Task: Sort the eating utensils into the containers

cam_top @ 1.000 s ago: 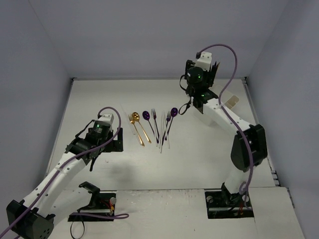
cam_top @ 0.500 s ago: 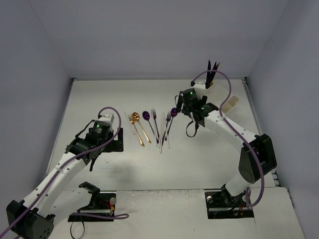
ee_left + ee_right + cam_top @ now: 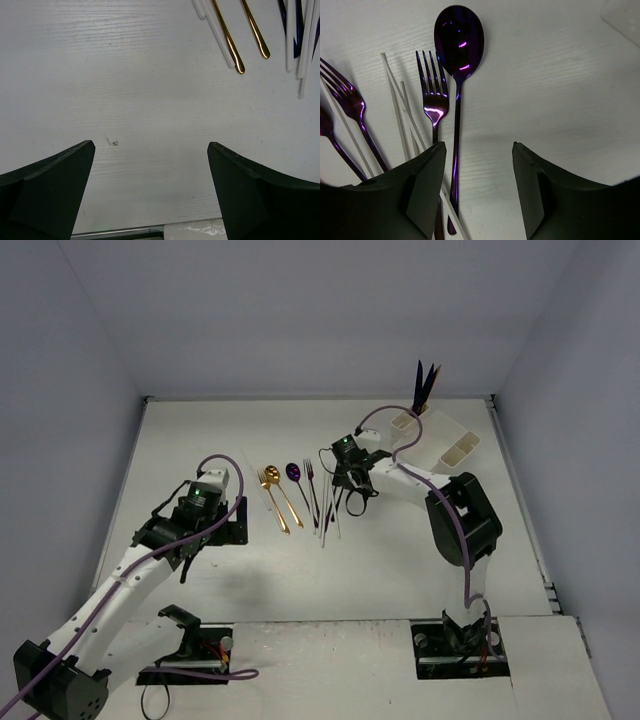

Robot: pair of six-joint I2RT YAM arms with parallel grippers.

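Several eating utensils lie side by side mid-table: gold ones (image 3: 275, 495), purple ones (image 3: 310, 480) and white plastic ones (image 3: 325, 515). My right gripper (image 3: 350, 490) is low over the row's right end. In the right wrist view it (image 3: 479, 145) is open, and the handle of a purple spoon (image 3: 459, 40) runs down just inside the left finger (image 3: 427, 190). A purple fork (image 3: 432, 95) and white plastic handles (image 3: 395, 100) lie beside that finger. The white containers (image 3: 440, 440) stand at the back right, with dark utensils (image 3: 425, 385) upright in one cup. My left gripper (image 3: 151, 145) is open over bare table.
Gold handle ends (image 3: 235, 55) and white handles (image 3: 302, 50) show at the top right of the left wrist view. The black shape at the end of the left arm is its gripper's fingers. Side walls close the table in on the left and right. A container corner (image 3: 625, 15) shows beyond the spoon.
My right arm has swung from the containers down to the right end of the utensil row, and its jaws have narrowed. The left arm has not moved.
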